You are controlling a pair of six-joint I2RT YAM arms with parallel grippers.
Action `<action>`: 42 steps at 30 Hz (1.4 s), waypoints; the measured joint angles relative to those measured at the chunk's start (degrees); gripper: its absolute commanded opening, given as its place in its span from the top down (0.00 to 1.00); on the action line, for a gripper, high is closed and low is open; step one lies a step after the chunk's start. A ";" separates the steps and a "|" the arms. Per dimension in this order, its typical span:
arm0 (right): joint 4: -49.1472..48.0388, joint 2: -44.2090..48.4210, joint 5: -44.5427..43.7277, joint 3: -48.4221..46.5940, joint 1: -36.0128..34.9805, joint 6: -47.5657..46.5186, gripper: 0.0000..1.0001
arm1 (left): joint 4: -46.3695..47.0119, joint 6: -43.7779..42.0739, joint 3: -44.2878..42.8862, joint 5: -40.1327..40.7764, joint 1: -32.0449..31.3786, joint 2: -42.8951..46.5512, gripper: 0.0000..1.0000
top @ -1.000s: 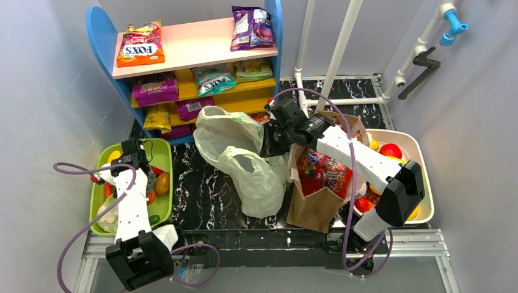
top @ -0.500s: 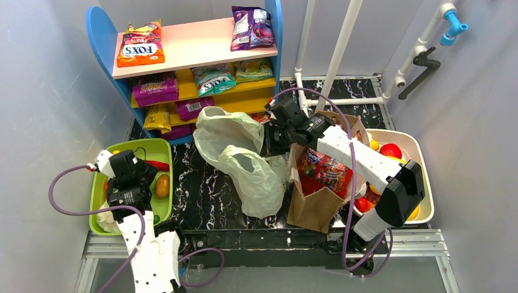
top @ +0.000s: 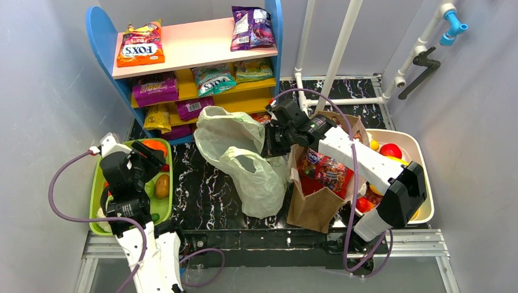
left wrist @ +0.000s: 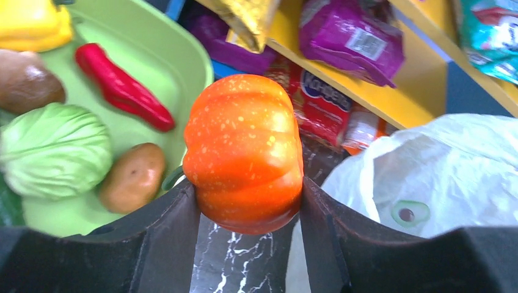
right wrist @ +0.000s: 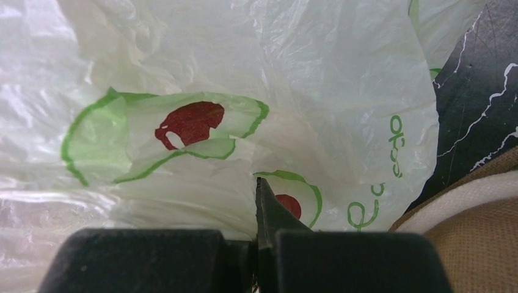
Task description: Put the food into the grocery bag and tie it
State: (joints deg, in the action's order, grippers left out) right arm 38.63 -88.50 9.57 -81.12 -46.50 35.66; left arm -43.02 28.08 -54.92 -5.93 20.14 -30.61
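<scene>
My left gripper (left wrist: 244, 189) is shut on an orange-red round pumpkin (left wrist: 243, 146) and holds it above the right rim of the green tray (left wrist: 165, 55). In the top view the pumpkin (top: 153, 146) sits at the left gripper (top: 146, 160), left of the grocery bag. The pale-green grocery bag (top: 244, 162) lies crumpled mid-table, and it also shows in the left wrist view (left wrist: 440, 177). My right gripper (top: 273, 143) is shut on the bag's right edge, with plastic (right wrist: 244, 91) filling its view. A green cabbage (left wrist: 52, 149) and a yellow piece (left wrist: 30, 24) lie in the tray.
A potato (left wrist: 131, 177) and a red chili (left wrist: 122, 88) also lie in the tray (top: 96, 195). A brown paper bag (top: 314, 201) with packets stands right of the plastic bag. A white tub (top: 424, 183) of fruit is at far right. A snack shelf (top: 189, 61) stands behind.
My left gripper came up out of the tray with the orange pumpkin in it and turned toward the bag. The right arm and the bag have not moved.
</scene>
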 measured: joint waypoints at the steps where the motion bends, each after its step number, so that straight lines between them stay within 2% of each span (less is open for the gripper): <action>1: 0.01 0.21 0.02 0.26 0.00 0.00 0.99 | 0.56 0.02 0.00 -1.75 0.00 -0.03 1.00; 10: -0.33 1.54 0.02 1.69 0.34 -0.25 0.99 | 7.45 1.01 -0.43 -18.23 0.00 -1.22 1.00; 20: -1.20 2.33 0.04 3.28 0.79 -1.01 0.99 | 15.68 5.65 -5.69 -34.28 -1.42 -6.43 1.00; 25: -1.22 2.46 0.02 3.30 0.88 -1.22 0.99 | 19.39 5.83 -9.06 -39.89 -5.71 -9.78 1.00; 32: -1.22 2.79 0.02 3.30 1.16 -1.36 0.99 | 21.27 1.73 -13.49 -46.22 -15.32 -15.35 1.00; 42: -1.16 2.96 -0.40 3.30 2.58 -1.55 0.99 | 21.57 -5.43 -14.40 -47.40 -27.53 -22.23 1.00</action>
State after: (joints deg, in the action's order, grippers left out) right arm 37.47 -85.54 9.17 -77.82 -43.92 34.11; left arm -21.45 22.65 -69.32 -53.32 -7.39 -52.84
